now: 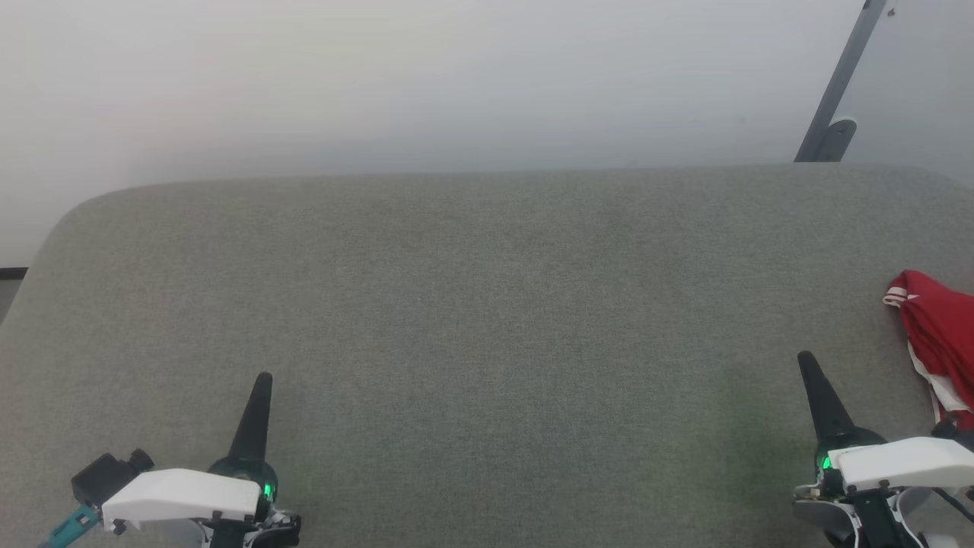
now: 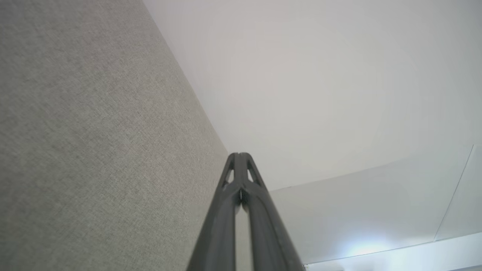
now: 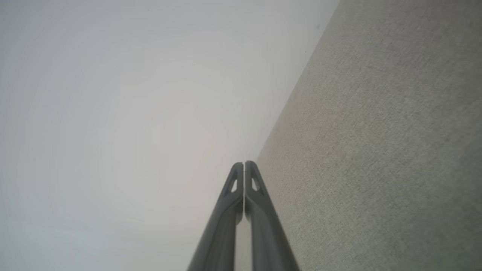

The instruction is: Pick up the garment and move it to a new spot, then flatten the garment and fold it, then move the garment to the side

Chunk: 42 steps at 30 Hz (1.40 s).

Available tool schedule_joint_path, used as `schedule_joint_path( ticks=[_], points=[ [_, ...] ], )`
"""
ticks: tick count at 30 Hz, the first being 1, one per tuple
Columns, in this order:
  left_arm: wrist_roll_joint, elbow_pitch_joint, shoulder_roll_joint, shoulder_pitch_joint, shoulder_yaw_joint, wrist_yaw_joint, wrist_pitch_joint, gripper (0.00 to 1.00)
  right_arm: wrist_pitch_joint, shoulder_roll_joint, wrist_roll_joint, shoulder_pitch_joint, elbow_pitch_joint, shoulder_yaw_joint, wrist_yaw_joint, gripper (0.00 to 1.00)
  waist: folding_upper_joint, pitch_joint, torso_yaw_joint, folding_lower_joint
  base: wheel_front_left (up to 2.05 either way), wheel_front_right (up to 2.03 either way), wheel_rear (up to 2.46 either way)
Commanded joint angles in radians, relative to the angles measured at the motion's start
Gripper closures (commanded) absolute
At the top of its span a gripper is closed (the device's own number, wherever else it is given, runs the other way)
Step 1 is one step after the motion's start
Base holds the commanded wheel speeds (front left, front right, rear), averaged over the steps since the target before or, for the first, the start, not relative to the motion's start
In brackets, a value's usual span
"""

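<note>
The garment (image 1: 940, 335) is a bunched red shirt with white trim, lying at the far right edge of the grey fabric surface (image 1: 487, 304), partly cut off by the head view's border. My right gripper (image 1: 805, 359) is shut and empty, its tip a short way to the left of the garment and apart from it. At the lower left, my left gripper (image 1: 263, 378) is also shut with nothing in it. In the left wrist view the left gripper (image 2: 239, 155) has its fingers pressed together, and in the right wrist view the right gripper (image 3: 244, 163) does too.
The grey padded surface has rounded far corners and ends at a pale wall (image 1: 456, 76). A grey metal bar (image 1: 841, 84) leans at the back right. The surface's far edge runs across the head view.
</note>
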Motion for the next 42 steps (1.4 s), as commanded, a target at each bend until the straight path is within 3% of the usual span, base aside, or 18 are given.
schedule_joint_path(
  ticks=[1, 42],
  points=[
    [-0.029, -0.004, 0.002, -0.02, 0.005, -0.002, 0.009, 1.0, 0.01, 0.001, 0.022, -0.016, -0.002, -0.004, 0.001, 1.0, 0.0, 0.0, -0.001, 0.0, 0.0, 0.0, 0.0],
    [-0.331, 0.021, -0.013, -0.072, 0.021, -0.003, 0.092, 1.0, 0.087, 0.052, 0.267, -0.045, 0.01, -0.03, 0.0, 1.0, 0.0, 0.0, -0.015, 0.0, 0.0, 0.0, 0.0]
  ],
)
